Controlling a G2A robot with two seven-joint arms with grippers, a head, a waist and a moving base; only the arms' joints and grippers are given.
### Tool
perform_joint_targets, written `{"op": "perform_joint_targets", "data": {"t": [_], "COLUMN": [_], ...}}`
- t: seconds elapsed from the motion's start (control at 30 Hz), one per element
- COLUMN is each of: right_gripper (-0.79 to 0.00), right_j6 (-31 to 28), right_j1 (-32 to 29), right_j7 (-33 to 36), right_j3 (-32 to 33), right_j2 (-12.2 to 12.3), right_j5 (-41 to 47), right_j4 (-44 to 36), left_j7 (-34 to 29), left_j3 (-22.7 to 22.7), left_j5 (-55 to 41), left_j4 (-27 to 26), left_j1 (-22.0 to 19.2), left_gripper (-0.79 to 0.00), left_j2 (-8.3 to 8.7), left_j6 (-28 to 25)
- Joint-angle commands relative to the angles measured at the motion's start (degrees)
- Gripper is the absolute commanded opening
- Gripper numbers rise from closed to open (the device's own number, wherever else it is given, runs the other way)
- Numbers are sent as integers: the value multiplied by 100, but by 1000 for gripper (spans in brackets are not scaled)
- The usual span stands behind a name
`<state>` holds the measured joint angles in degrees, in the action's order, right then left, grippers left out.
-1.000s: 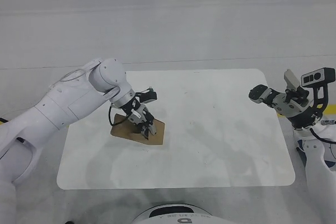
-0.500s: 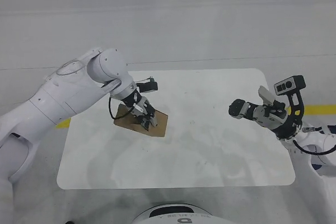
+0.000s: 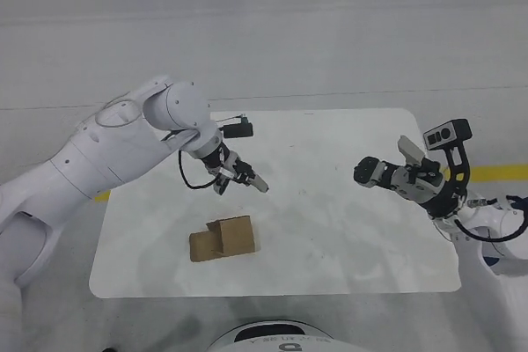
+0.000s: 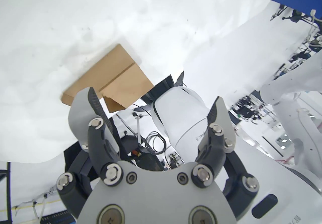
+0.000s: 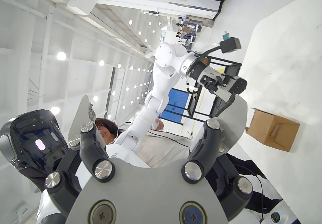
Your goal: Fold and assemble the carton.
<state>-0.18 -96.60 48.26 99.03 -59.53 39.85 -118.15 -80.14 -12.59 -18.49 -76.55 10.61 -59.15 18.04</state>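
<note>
A brown cardboard carton (image 3: 222, 238) lies partly folded on the white table (image 3: 334, 238), near its front left, with one flap sticking out to the left. My left gripper (image 3: 252, 181) hangs open and empty above the table, behind and slightly right of the carton. In the left wrist view the carton (image 4: 110, 84) lies beyond the open left gripper (image 4: 153, 109), clear of its fingers. My right gripper (image 3: 363, 171) is held open over the table's right half, far from the carton. The right wrist view shows the carton (image 5: 273, 129) past the open right gripper (image 5: 158, 112).
The table's rounded front edge (image 3: 273, 294) runs close to the carton. A yellow floor line (image 3: 510, 170) passes by the table's right side. The left arm's wrist camera (image 3: 236, 130) juts out over the table's back left.
The left gripper has let go of the carton, which dropped toward the table's front; the gripper shifted right. The right arm swung in from the right edge over the table.
</note>
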Motion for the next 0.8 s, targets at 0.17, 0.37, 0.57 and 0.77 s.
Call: {"op": "perform_joint_targets", "data": {"t": [0.17,0.37,0.57,0.77], "right_gripper": [0,0,0,0], "right_j6": [-508,-1195,-1195,-1195], "right_j1": [168,469,469,469], "right_j7": [42,-357,-357,-357], "right_j3": [-289,-1106,-1106,-1106], "right_j2": [14,-26,-26,-26], "right_j5": [-1098,-2598,-2598,-2598], "right_j4": [1,137,137,137], "left_j7": [-159,87,638,1547], "left_j3": [-592,-1812,-3006,-3319], "left_j5": [321,5,-869,-1556], "left_j4": [480,146,-1456,-2389], "left_j1": [53,1216,3495,5149], "left_gripper": [0,0,0,0], "left_j2": [552,1714,2774,3148], "left_j6": [79,45,-444,-1124]}}
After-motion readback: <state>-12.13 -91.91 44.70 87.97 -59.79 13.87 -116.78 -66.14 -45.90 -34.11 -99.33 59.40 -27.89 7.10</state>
